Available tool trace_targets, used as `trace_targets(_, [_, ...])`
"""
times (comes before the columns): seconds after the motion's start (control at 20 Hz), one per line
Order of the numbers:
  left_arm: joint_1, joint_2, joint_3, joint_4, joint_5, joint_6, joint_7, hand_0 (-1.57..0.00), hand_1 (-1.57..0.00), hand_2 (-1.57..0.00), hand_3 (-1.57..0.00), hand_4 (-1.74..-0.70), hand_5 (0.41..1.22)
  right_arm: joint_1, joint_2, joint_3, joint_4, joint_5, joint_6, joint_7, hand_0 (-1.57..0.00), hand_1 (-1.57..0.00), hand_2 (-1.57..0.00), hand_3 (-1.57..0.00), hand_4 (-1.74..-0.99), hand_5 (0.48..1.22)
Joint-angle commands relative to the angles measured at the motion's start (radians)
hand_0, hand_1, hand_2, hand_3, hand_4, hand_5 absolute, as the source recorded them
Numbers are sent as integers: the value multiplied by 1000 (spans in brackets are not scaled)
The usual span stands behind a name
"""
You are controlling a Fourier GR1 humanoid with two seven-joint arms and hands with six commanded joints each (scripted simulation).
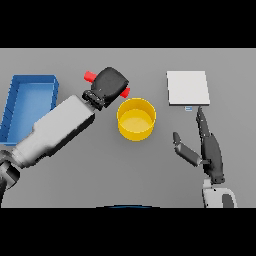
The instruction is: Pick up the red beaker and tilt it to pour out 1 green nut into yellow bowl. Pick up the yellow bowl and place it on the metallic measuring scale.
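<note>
Beside the yellow bowl (136, 119), left robot hand (110, 84) curled around tilted red beaker (90, 76), right robot hand (209, 150) open, empty.

A blue tray (30, 82) (open-topped, with raised walls) sits at the far left; the grey table (150, 175) lies under everything.

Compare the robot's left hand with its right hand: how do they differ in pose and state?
The left hand is curled round the red beaker beside the yellow bowl; the right hand holds nothing. Left fingers are bent, right fingers straight, pointing towards the metallic measuring scale. Both are dark.
</note>
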Motion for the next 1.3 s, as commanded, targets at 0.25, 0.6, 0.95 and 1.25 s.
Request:
trace_targets(0.25, [-100,-2,-165,65,-104,-83,-77,-1571,-1571,-1571,-1509,-1732,1220,10,11,-8,3,-22,2,-20,1,1,1,1,-1291,640])
trace_targets(0.6, [-203,-21,-305,109,-184,-119,-110,-1571,-1571,-1571,-1558,-1739,1221,6,17,-2,18,12,-22,2,1,1,1,1,-1276,600])
trace_targets(0.95, [-313,-56,-433,189,-235,-164,-178,-1571,-1571,-1571,-1568,-1735,1221,3,10,2,19,43,-39,5,1,1,1,1,-1216,585])
trace_targets(1.25, [-371,-56,-526,208,-271,-132,-221,-1571,-1571,-1571,-1570,-1734,1221,8,9,10,26,62,-47,-23,1,1,1,1,-1210,594])
